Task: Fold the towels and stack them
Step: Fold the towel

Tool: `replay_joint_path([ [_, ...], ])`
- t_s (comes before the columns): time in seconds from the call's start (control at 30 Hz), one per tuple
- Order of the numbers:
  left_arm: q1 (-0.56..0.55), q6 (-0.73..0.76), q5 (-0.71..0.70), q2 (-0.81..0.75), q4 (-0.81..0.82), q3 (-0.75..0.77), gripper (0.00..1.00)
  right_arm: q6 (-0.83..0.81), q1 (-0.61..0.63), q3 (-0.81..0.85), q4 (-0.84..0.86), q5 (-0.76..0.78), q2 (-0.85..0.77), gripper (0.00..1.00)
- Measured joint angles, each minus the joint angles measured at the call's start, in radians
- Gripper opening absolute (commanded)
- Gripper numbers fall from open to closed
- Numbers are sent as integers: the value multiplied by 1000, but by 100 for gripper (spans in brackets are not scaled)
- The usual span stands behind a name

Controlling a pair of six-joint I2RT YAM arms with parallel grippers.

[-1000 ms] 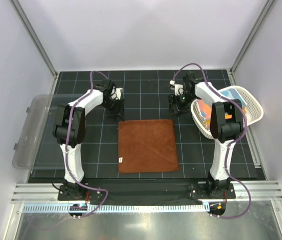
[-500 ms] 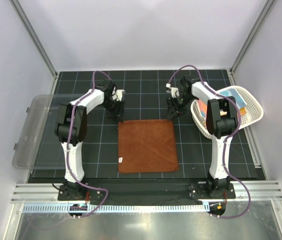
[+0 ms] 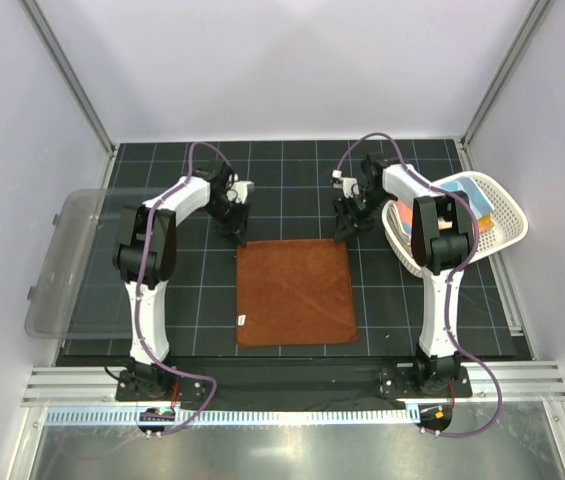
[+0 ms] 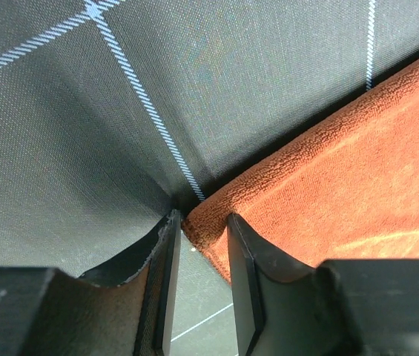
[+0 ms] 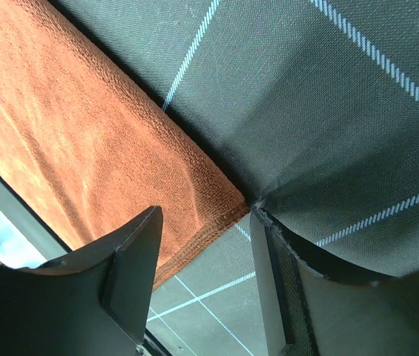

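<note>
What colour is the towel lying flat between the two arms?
The towel is plain rust-brown, with no pattern; it shows best in the top external view.

A robotics lab cell (white panel walls, aluminium rails, gridded black mat).

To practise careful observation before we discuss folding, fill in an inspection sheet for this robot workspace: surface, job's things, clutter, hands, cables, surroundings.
Surface: black gridded mat, lying flat.
Job's things: rust-brown towel spread flat at centre; light blue towel in the white basket at right.
Clutter: clear plastic bin overhanging the mat's left edge.
Hands: left hand and right hand both open, each straddling a far corner of the rust-brown towel.
Cables: purple cables loop along both arms, off the towel.
Surroundings: white walls; metal rail at the near edge.
</note>
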Motion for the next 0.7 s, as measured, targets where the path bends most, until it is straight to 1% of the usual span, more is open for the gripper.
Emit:
replay_joint_path([
  [0.03,0,3,0,1,-3,1,33,0,0,0,0,0,0,56],
  [0.2,2,18,7,3,-15,5,32,-4,0,4,0,-5,2,52],
  [0.3,2,21,10,10,-27,20,24,-10,0,7,-1,-15,9,48],
  [0.37,2,23,12,13,-33,29,23,-13,0,8,-1,-18,15,48],
  [0.4,2,23,14,15,-34,33,20,-14,0,8,-2,-19,17,44],
  [0.47,3,23,16,20,-40,40,10,-15,0,9,-1,-18,18,38],
  [0.5,3,24,18,24,-45,44,4,-15,0,9,-1,-18,19,30],
  [0.53,4,25,20,28,-49,48,0,-14,0,9,1,-17,19,26],
  [0.57,5,26,21,32,-51,50,0,-13,0,9,4,-16,19,22],
  [0.6,6,28,22,37,-55,55,0,-8,0,9,8,-14,19,5],
  [0.63,8,26,21,42,-58,60,0,5,0,9,18,-9,19,1],
  [0.7,11,23,16,54,-61,74,0,13,0,9,32,-1,19,1],
])
